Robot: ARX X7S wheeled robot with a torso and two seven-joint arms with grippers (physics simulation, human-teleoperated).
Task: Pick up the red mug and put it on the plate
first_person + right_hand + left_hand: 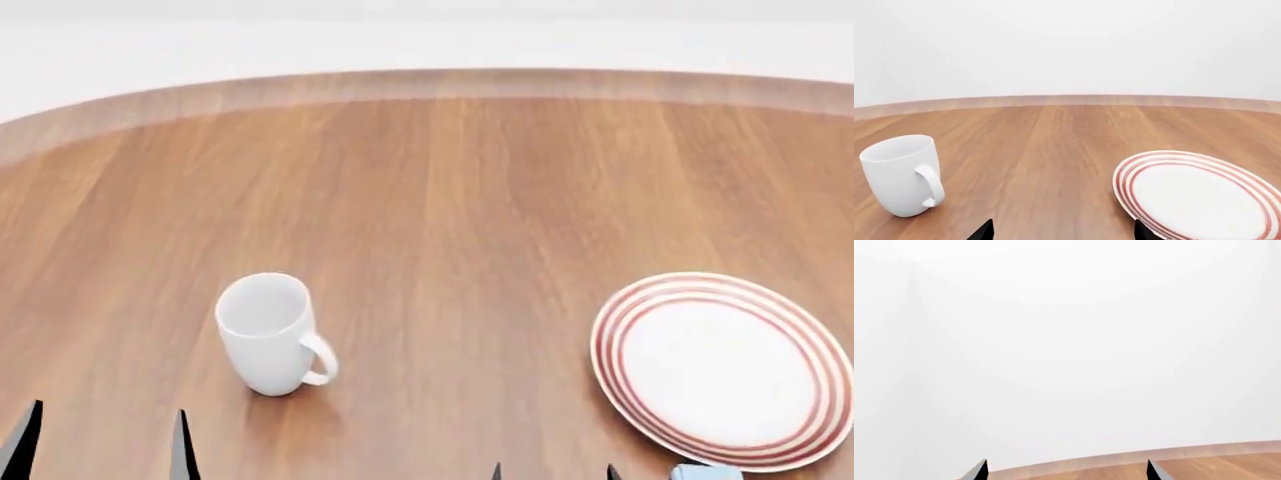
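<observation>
The red mug is out of view in every frame. The plate (725, 370), white with red rings round its rim, lies empty on the table at the front right; it also shows in the right wrist view (1194, 197). My left gripper (102, 445) is open and empty at the front left edge; its tips show in the left wrist view (1066, 471) over the table's far edge. My right gripper (553, 472) is open and empty, just left of the plate; in the right wrist view (1062, 231) only its tips show.
A plain white mug (274, 333) stands upright at the front left, handle to the right, just beyond my left gripper; it also shows in the right wrist view (904, 175). The round wooden table (441, 180) ends in a curved far edge before a white wall.
</observation>
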